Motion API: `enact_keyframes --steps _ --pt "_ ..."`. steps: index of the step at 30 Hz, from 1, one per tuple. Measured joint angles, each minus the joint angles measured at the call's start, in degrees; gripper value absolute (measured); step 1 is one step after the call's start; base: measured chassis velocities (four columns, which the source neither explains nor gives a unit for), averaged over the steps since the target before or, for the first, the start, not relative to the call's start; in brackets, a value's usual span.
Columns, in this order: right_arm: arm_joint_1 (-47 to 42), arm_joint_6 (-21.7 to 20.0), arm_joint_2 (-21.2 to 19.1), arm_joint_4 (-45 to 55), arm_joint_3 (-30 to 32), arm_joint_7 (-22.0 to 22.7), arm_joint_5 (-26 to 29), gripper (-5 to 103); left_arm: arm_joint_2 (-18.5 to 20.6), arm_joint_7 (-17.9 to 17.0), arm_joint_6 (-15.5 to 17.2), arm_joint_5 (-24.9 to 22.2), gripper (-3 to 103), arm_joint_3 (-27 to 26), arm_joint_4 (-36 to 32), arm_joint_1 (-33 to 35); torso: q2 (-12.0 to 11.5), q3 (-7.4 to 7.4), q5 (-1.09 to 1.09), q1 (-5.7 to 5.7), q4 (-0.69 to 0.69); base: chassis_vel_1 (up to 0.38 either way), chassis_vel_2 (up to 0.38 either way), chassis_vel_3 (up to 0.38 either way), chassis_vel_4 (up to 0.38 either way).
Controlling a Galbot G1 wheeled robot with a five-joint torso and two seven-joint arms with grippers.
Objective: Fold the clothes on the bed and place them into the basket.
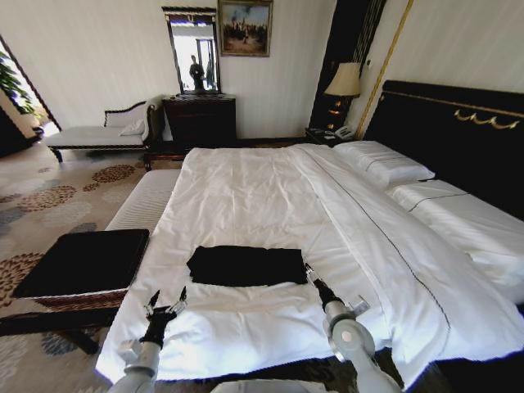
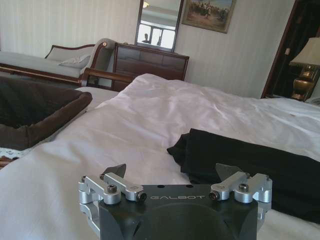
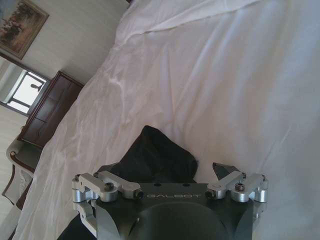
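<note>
The black top (image 1: 247, 265) lies folded into a flat rectangle on the white sheet of the bed (image 1: 246, 196), near the foot edge and roughly midway along it. In the left wrist view the top (image 2: 250, 160) shows as a stacked dark slab with its folded edge facing the camera; in the right wrist view one corner of it (image 3: 157, 155) bunches up just ahead of the claw body.

The left claw (image 1: 166, 302) hovers above the sheet near the foot edge, beside the top's left end but apart from it, its fingers spread with nothing between them. Its fingertips (image 2: 116, 170) show clearly separated in the left wrist view.

The right claw (image 1: 309, 271) sits at the top's right end, right against the cloth's edge. In the right wrist view its fingers (image 3: 222, 170) stand apart, and the dark cloth lies close beneath and ahead of them; whether they touch it cannot be told.

The basket (image 1: 86, 262), brown wicker with an open top and a dark cloth lining, stands on a dark wooden bench beside the bed's left foot corner, well apart from the top. Its dark side (image 2: 40, 115) shows in the left wrist view.
</note>
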Motion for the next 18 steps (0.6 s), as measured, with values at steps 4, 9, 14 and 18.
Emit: enact_keyframes --steps 4,9,14,18 --pt "1.40 -0.51 2.03 -2.63 -1.12 -0.53 1.88 100 -0.37 -0.02 -0.15 0.58 100 0.75 -1.49 1.35 -0.01 0.00 0.01 0.01 -0.02 0.000 0.000 0.000 0.000" --pt "3.12 -0.53 3.20 -5.11 -2.63 -1.71 1.49 100 -0.41 -0.18 -0.05 1.83 100 1.38 -2.40 1.84 -0.01 0.00 0.00 0.01 -0.01 0.000 0.000 0.000 0.000" --pt "5.81 -0.54 5.35 -7.65 -3.32 -3.03 1.83 100 -0.70 -0.51 0.56 3.01 100 1.56 -4.34 2.67 -0.01 0.01 0.01 0.01 -0.01 0.000 0.000 0.000 0.000" --pt "7.74 -0.89 6.83 -9.61 -2.92 -3.40 2.38 100 -0.72 -0.62 1.02 3.39 100 1.53 -5.42 2.98 -0.01 0.00 0.01 0.01 -0.01 0.000 0.000 0.000 0.000"
